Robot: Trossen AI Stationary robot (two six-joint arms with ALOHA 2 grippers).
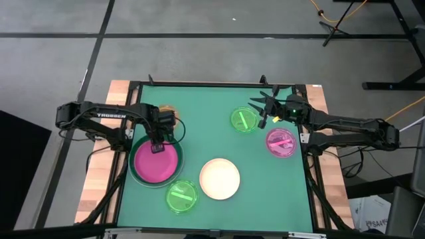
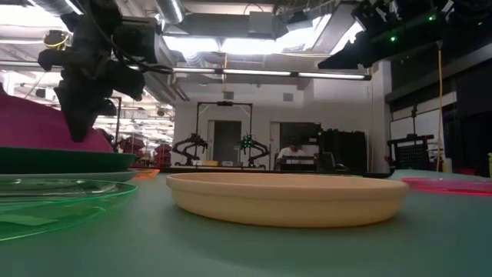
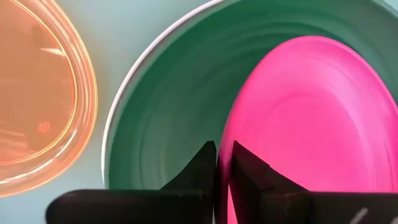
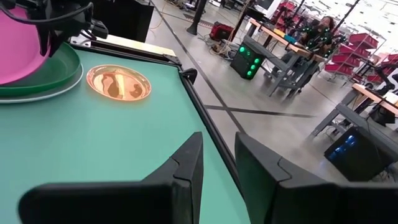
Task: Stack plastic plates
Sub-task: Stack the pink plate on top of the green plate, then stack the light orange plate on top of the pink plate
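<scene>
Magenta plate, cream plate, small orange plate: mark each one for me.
magenta plate point(image 1: 157, 162), high view, middle of its face.
cream plate point(image 1: 220, 179), high view, middle of its face.
small orange plate point(image 4: 118, 83), right wrist view, its centre.

Plastic plates, matt mat, bare wood edges

The magenta plate point(image 3: 311, 118) and dark green plate point(image 3: 168, 118) look smooth, glossy opaque plastic; the orange plate point(image 3: 37, 93) and lime-green plates point(image 1: 181, 196) are translucent and shiny. The cream plate point(image 2: 286, 198) looks satin. The green table mat point(image 1: 199, 113) is matt, with pale wooden side boards point(image 1: 99, 179).
</scene>
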